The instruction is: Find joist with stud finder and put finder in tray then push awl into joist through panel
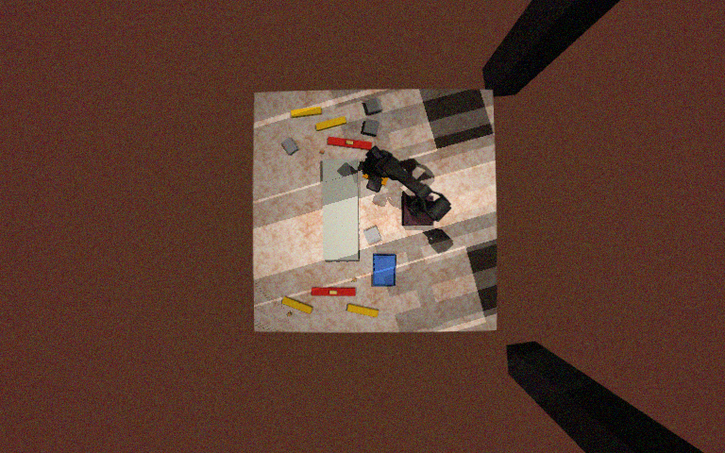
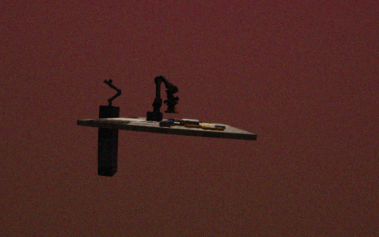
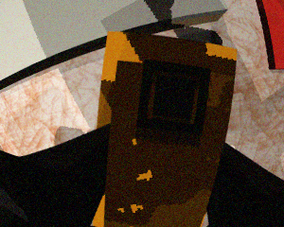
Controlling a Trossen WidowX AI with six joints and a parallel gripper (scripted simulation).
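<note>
The stud finder is an orange block with a dark square screen. My gripper is shut on it and holds it clear above the table, screen up, beside the floor panel's near edge. The pale grey-green floor panel lies flat and shows no hole that I can make out. The blue tray stands beyond the panel's lower right corner in the top view and looks empty. I cannot make out the awl. The joist is hidden.
A red level lies just above the panel in the top view, another red level below it. Several yellow bars and grey blocks lie around. A grey block lies between panel and tray. The arm's base is at the right.
</note>
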